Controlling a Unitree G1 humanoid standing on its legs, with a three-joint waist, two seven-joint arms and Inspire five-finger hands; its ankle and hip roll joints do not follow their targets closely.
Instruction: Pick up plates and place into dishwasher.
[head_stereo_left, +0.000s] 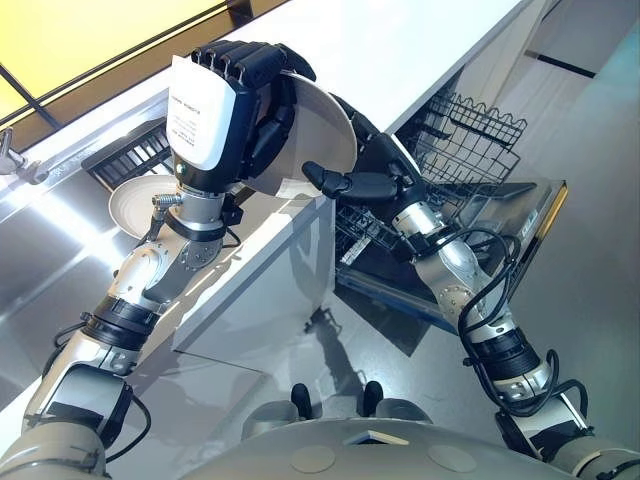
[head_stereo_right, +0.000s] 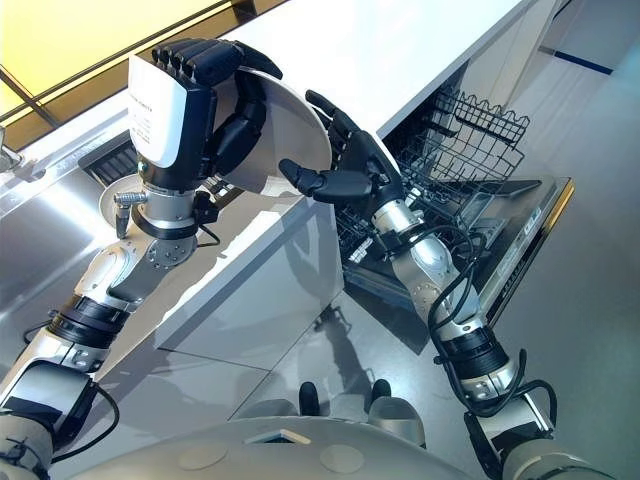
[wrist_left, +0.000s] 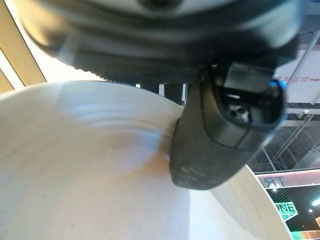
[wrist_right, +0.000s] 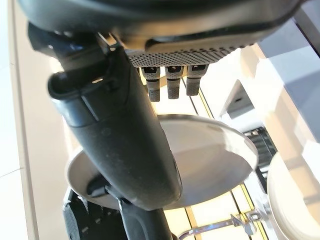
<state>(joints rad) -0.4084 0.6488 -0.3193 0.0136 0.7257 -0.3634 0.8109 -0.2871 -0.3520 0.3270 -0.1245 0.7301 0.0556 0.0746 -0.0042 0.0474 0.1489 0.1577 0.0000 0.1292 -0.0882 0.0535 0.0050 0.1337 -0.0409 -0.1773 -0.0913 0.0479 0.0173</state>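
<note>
Plate (head_stereo_left: 315, 135) gripped in left hand (head_stereo_left: 225, 115); right hand (head_stereo_left: 365, 180) open just beside its rim; botched handover over dishwasher (head_stereo_left: 470, 215) risks drop

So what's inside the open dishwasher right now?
The pulled-out wire rack looks empty where it shows. The lower part of the dishwasher is partly hidden behind the right robot arm. The left robot hand holds one plate above the counter.
</note>
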